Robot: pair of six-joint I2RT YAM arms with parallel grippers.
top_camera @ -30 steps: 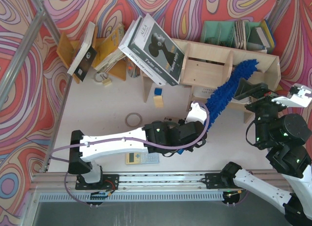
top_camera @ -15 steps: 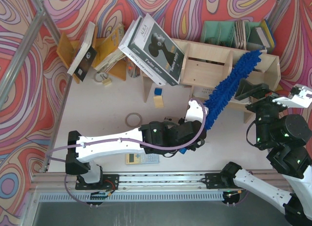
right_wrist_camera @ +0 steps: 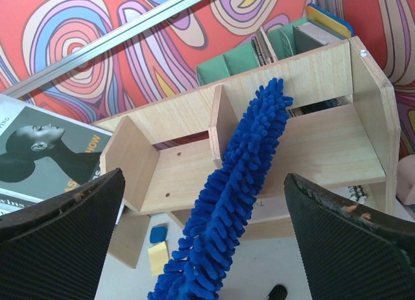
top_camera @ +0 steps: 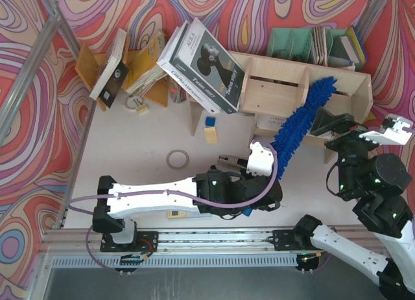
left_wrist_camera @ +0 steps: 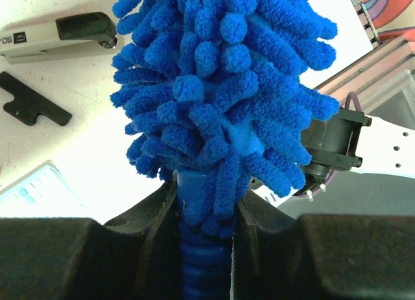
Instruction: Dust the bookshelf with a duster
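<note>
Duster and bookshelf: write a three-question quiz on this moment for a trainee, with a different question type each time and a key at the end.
1. True or false: the left end effector is shut on the handle of the duster.
2. In the top view, the duster's far tip lies over: A) the bookshelf; B) the stapler; C) the ring on the table.
3. Fill in: the jaws of the right end effector stand ____ and hold nothing.

Key: 1 true; 2 A; 3 open.
</note>
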